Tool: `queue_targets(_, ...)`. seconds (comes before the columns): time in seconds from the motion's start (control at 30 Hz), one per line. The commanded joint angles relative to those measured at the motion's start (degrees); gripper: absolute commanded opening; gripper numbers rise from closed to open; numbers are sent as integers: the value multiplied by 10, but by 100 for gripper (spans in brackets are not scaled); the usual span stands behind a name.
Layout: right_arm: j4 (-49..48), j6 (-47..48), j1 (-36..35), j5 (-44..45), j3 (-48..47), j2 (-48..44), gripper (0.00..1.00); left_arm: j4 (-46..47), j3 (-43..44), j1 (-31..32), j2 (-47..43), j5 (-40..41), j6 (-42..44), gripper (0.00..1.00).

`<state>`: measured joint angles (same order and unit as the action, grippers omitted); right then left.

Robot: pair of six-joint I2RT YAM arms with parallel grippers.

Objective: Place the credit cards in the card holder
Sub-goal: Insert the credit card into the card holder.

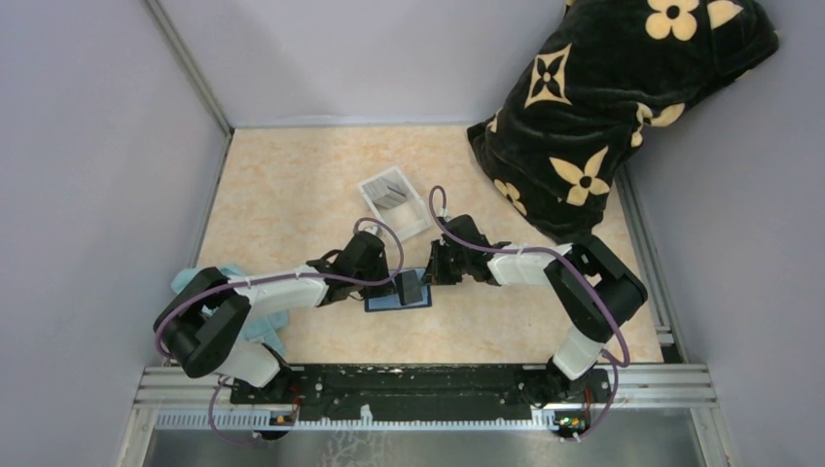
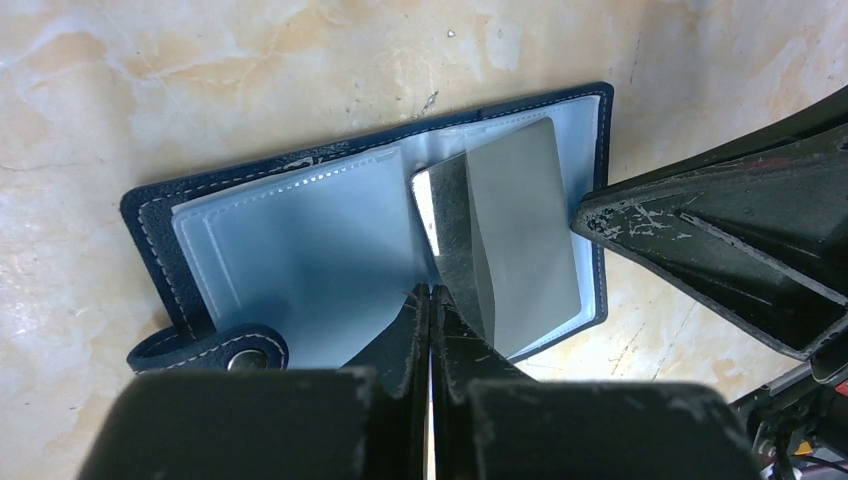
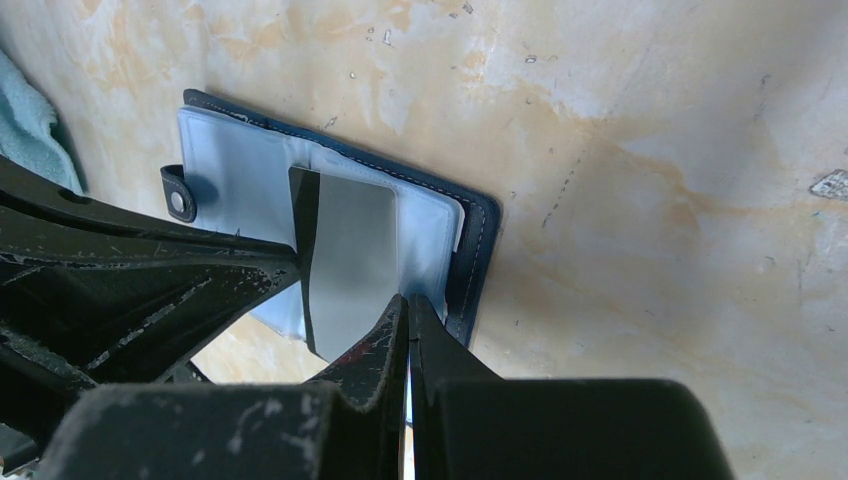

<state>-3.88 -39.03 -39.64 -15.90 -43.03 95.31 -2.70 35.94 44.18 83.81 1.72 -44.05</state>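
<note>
Right, I see my left claw (image 2: pixel 430 300) and right claw (image 3: pixel 405 305) both pressed together, tips at opposite edges of the grey card (image 2: pixel 525 230) over the open wallet (image 2: pixel 290 250).

Room to pass over bare table (image 1: pixel 282 185) at upper left; blocked upper right by pillow (image 1: pixel 623 97), middle by white tray (image 1: pixel 409 220).

We see our left gripper (image 2: pixel 430 300), fingers together, against a grey card (image 2: pixel 530 230) on the open wallet (image 2: pixel 150 230), right gripper (image 2: pixel 590 215) alongside.
</note>
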Motion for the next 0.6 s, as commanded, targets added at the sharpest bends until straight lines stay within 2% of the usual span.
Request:
queue_targets(0.0,54,26,-3,43,27,5,0,1,15,6,19,11,5,0)
queue_targets(0.57,95,64,-3,80,13,-31,0,24,39,9,38,21,-2,0)
